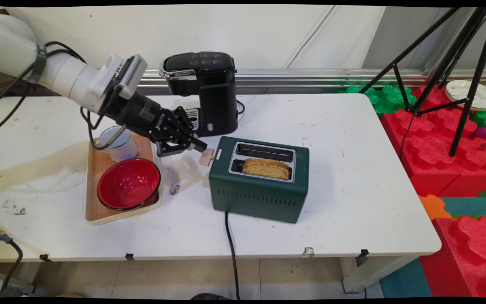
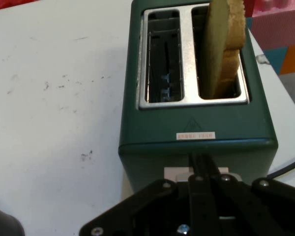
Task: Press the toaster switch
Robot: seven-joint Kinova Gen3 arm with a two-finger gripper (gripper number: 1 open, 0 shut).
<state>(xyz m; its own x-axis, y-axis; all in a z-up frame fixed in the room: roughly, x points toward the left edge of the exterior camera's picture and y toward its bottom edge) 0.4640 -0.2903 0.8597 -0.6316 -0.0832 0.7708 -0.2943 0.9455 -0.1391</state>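
From the left, I see my claw [image 1: 198, 147] clenched with fingers together, its tip on the toaster [image 1: 260, 185] lever [image 1: 206, 157]. 1 toast slice [image 1: 266, 168] sits in the near slot. Off-centre pressure risks slipping off or shoving the toaster along the desk [image 1: 352, 202].

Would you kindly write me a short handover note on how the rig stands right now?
Gripper: fingers shut together, tips at the toaster's lever, which juts from the end of the green toaster.
Bread slice: upright in the toaster's near slot, its top standing proud; the far slot is empty.
Behind the gripper: black coffee machine.
Wooden tray, below the arm, holds a red bowl and a white cup.
The toaster's cord runs off the table's near edge.
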